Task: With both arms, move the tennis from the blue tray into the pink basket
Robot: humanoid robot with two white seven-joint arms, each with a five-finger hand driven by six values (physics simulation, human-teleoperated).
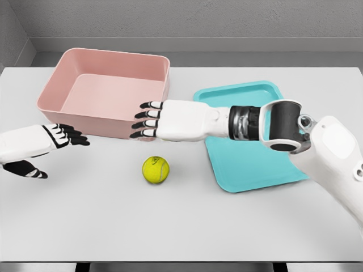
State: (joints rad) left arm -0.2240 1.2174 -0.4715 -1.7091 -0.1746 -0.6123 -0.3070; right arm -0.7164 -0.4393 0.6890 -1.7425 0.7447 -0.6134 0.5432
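The right arm reaches in from the right edge, forearm level and stretched leftward across the middle. Its right hand point(148, 120) is flat, the 4 black-tipped fingers straight and holding nothing. The left hand point(48, 146) enters at the left edge, fingers extended rightward, thumb lowered apart, also holding nothing.

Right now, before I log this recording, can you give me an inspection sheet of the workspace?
Surface: white table.
Job's things: tennis ball lies on the table, outside both containers; blue tray and pink basket hold nothing visible.
Clutter: nothing seen.
Hands: left hand open, left of the ball; right hand open, fingers by the basket's front wall.
Cables: nothing seen.
Surroundings: grey wall.
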